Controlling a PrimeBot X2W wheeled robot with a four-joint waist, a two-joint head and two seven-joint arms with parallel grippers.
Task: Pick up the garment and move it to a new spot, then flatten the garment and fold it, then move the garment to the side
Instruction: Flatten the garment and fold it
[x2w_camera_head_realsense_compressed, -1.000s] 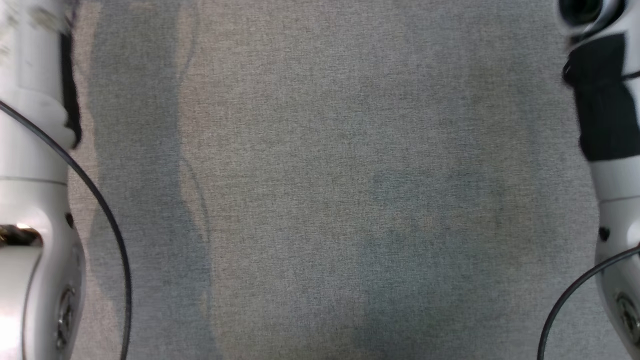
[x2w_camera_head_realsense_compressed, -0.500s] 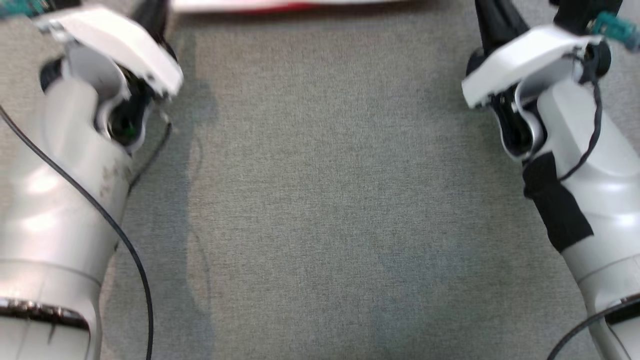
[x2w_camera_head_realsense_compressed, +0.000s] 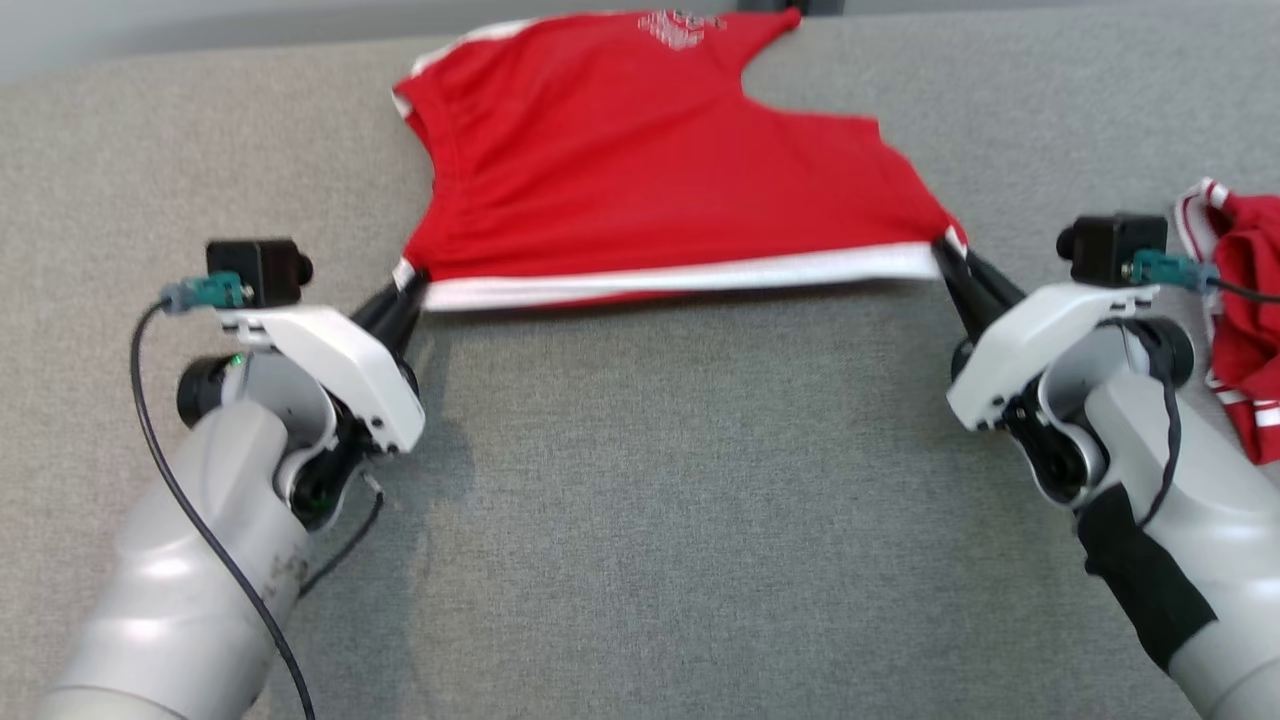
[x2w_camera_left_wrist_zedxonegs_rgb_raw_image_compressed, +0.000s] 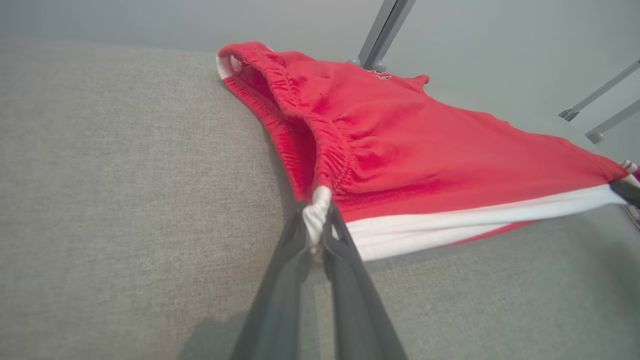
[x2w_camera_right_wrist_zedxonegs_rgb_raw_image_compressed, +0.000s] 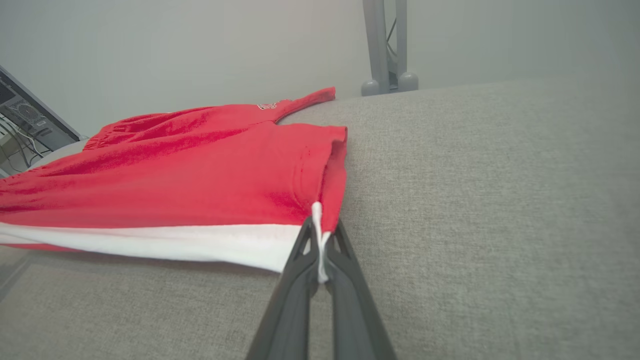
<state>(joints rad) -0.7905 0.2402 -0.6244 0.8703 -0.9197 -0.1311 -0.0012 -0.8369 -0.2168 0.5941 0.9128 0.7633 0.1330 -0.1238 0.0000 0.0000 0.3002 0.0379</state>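
Note:
The garment (x2w_camera_head_realsense_compressed: 640, 170) is a pair of red shorts with a white band along the near side, spread on the grey cloth surface (x2w_camera_head_realsense_compressed: 650, 500). My left gripper (x2w_camera_head_realsense_compressed: 408, 282) is shut on the band's left corner, and the bunched white cloth shows between its fingers in the left wrist view (x2w_camera_left_wrist_zedxonegs_rgb_raw_image_compressed: 314, 225). My right gripper (x2w_camera_head_realsense_compressed: 945, 252) is shut on the right corner, with a thin white edge pinched between its fingers (x2w_camera_right_wrist_zedxonegs_rgb_raw_image_compressed: 318, 231). The white band hangs taut between the two grippers, slightly above the surface. The garment's far part (x2w_camera_left_wrist_zedxonegs_rgb_raw_image_compressed: 425, 150) (x2w_camera_right_wrist_zedxonegs_rgb_raw_image_compressed: 175, 175) rests on the cloth.
Another red and white cloth (x2w_camera_head_realsense_compressed: 1240, 290) lies bunched at the right edge, just beyond my right wrist. A grey metal stand (x2w_camera_right_wrist_zedxonegs_rgb_raw_image_compressed: 387, 45) rises behind the surface's far edge. A computer case (x2w_camera_right_wrist_zedxonegs_rgb_raw_image_compressed: 20, 115) stands at the far left of the right wrist view.
The head camera has tilted upward: earlier it showed only grey cloth and forearms, now the garment and both grippers holding it.

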